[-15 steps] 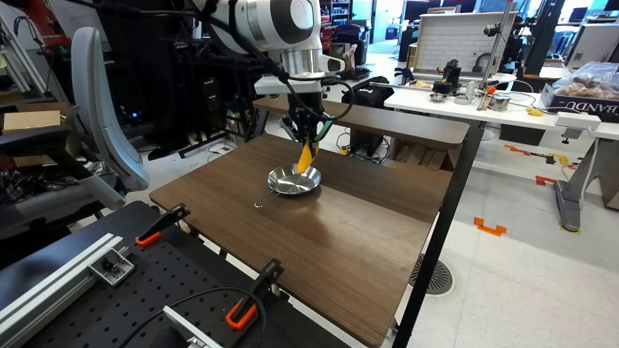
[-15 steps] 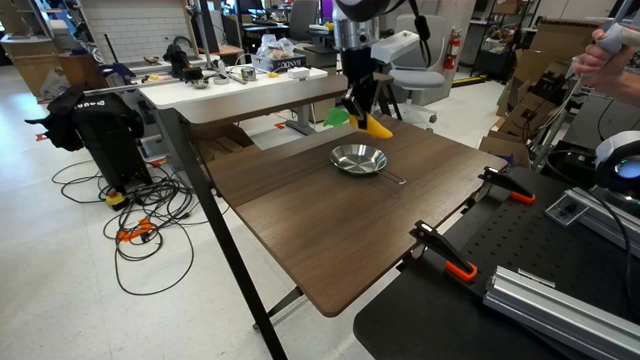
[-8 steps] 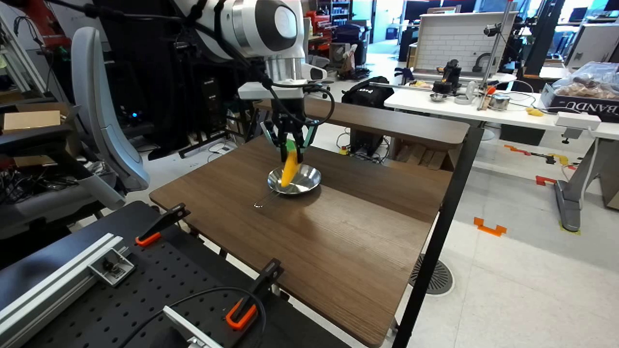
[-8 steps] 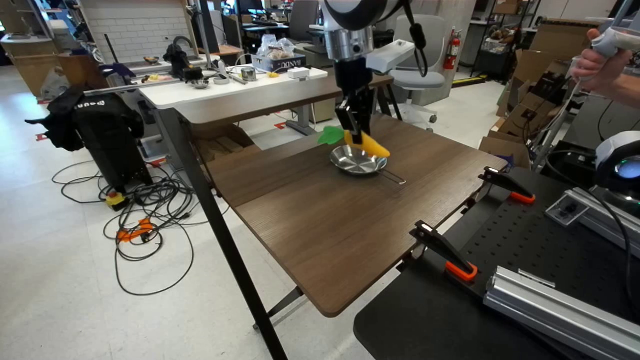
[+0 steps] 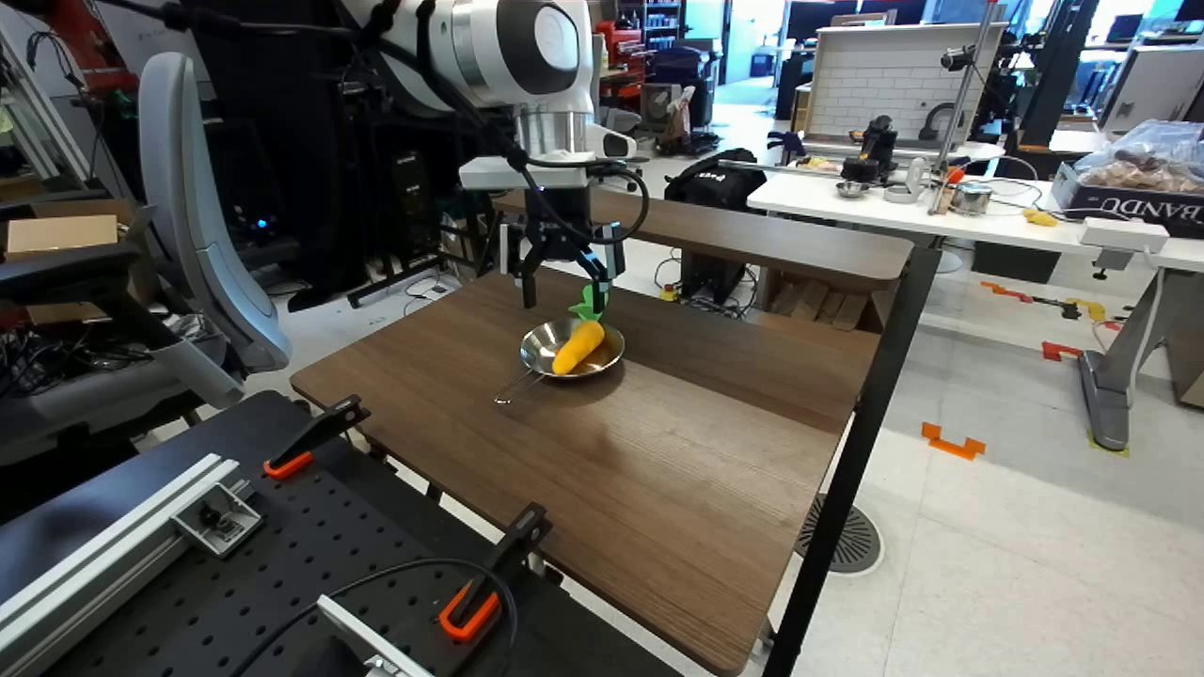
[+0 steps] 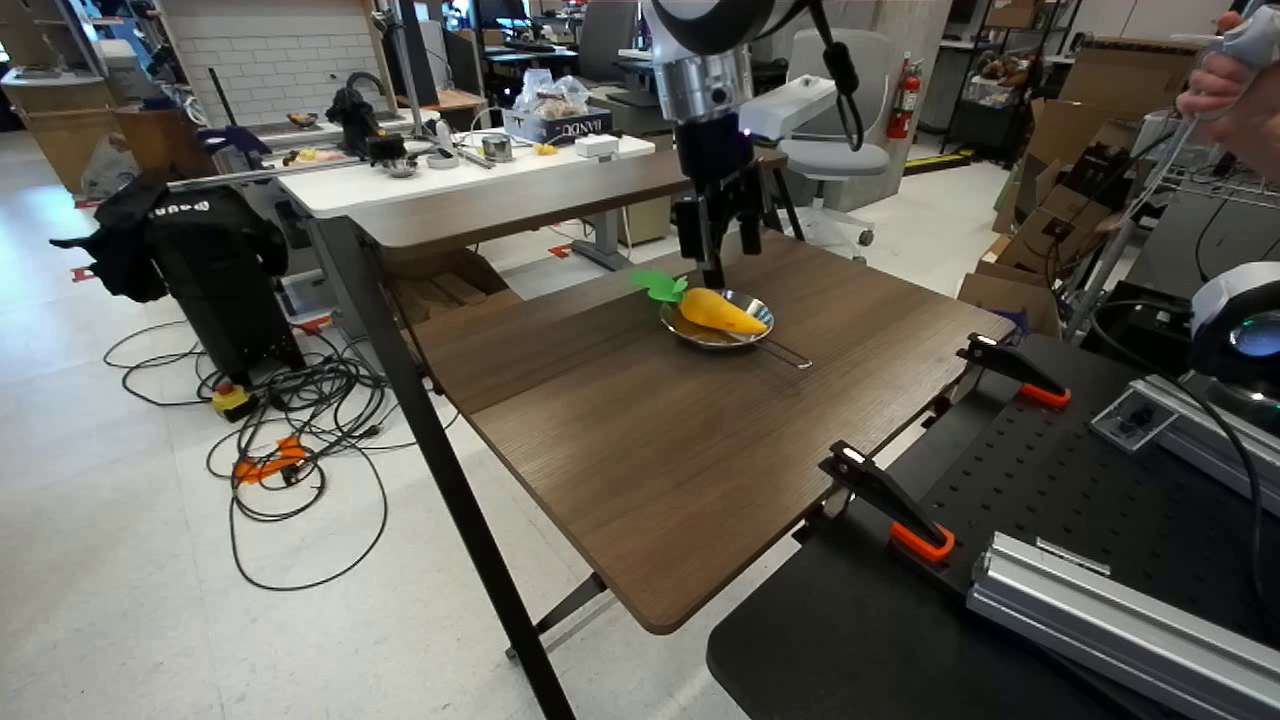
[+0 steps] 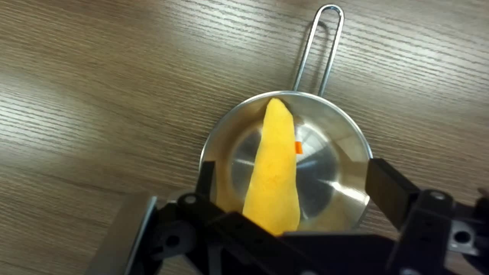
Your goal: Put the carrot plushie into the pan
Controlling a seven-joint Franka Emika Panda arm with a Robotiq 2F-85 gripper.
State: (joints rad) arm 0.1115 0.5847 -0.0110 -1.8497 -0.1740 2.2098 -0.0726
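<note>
The carrot plushie (image 5: 578, 349) lies in the shiny round pan (image 5: 538, 352), its orange-yellow body across the bowl. Its green leaves (image 6: 660, 285) stick out past the rim on the side away from the handle (image 6: 786, 353). My gripper (image 5: 565, 302) hangs over the pan with its fingers spread wide and nothing gripped. In the wrist view the plushie (image 7: 273, 172) runs between the fingers, apart from both, its tapered end toward the handle. The gripper's own body covers the leafy end there. An orange patch (image 7: 298, 148) shows beside the plushie in the pan.
The pan rests on a brown wooden table (image 5: 658, 470) with a raised shelf (image 5: 752, 235) behind it. Two black-and-orange clamps (image 6: 885, 500) sit along the edge beside a black perforated bench (image 6: 1050, 500). In an exterior view a person's hand (image 6: 1220, 85) shows at the edge.
My gripper has moved level over the pan, then opened and let go of the carrot plushie. The plushie has dropped from between the fingers into the pan.
</note>
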